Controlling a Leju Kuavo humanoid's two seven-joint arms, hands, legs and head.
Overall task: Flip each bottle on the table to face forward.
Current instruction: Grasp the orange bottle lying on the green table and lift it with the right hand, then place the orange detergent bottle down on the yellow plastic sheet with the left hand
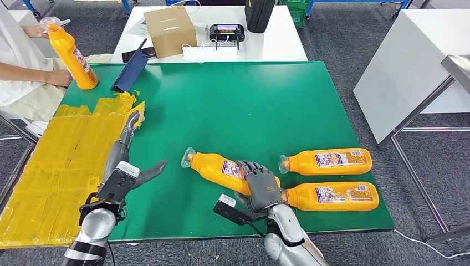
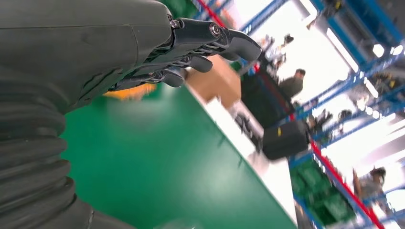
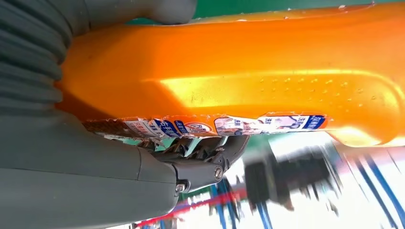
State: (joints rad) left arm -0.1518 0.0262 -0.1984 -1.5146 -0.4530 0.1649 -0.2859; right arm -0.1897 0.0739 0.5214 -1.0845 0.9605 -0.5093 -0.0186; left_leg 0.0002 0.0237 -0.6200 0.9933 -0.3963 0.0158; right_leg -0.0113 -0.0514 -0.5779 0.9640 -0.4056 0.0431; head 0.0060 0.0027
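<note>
Got my right hand (image 1: 261, 187) wrapped round an orange bottle (image 1: 219, 169).
Left hand (image 1: 128, 166) hangs loose and empty; two bottles (image 1: 327, 161) just past my right.

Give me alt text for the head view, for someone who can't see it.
The robot's right hand grips an orange bottle just above a green table, beside two more lying bottles. Its left hand hovers open near yellow tape, while a person's hand holds a fourth bottle upright at the far left corner.

cardboard box (image 1: 169, 30), blue tablet (image 1: 129, 73), yellow tape (image 1: 66, 160)
</note>
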